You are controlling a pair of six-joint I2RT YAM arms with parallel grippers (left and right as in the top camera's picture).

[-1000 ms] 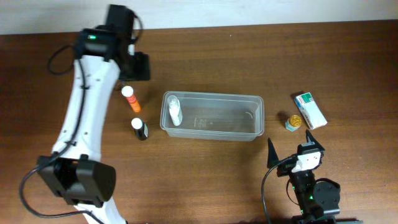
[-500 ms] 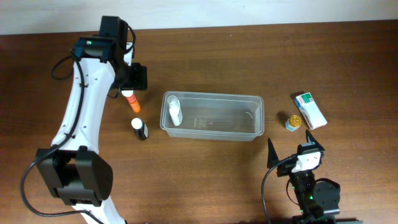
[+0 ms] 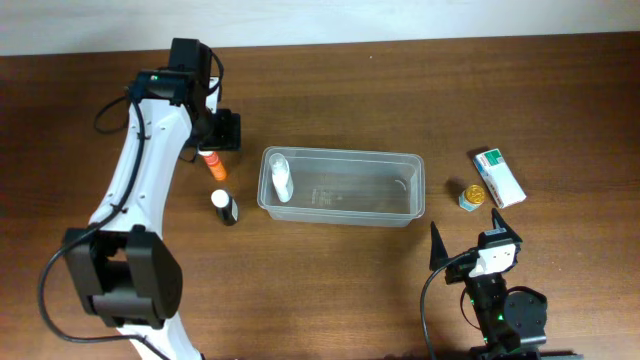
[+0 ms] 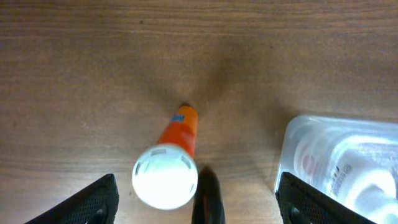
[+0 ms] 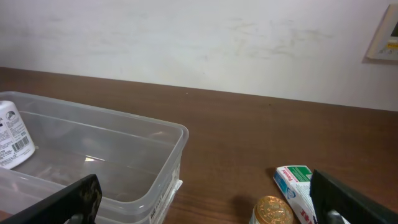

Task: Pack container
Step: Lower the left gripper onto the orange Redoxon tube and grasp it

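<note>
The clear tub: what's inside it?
One white bottle sits at the container's left end. The rest looks bare; whatever the bottle covers cannot be seen.

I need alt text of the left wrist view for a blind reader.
An orange bottle with a white cap stands on the wooden table beneath the open left gripper. At right, the clear container holds a white bottle.

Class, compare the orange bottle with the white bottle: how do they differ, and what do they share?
Colour: the orange bottle has an orange body under a white cap; the white bottle is white with a printed label.
Place: the orange bottle sits on the table outside the container; the white bottle is inside it, at the end nearest the orange bottle.
Shared: both are far smaller than the container.
</note>
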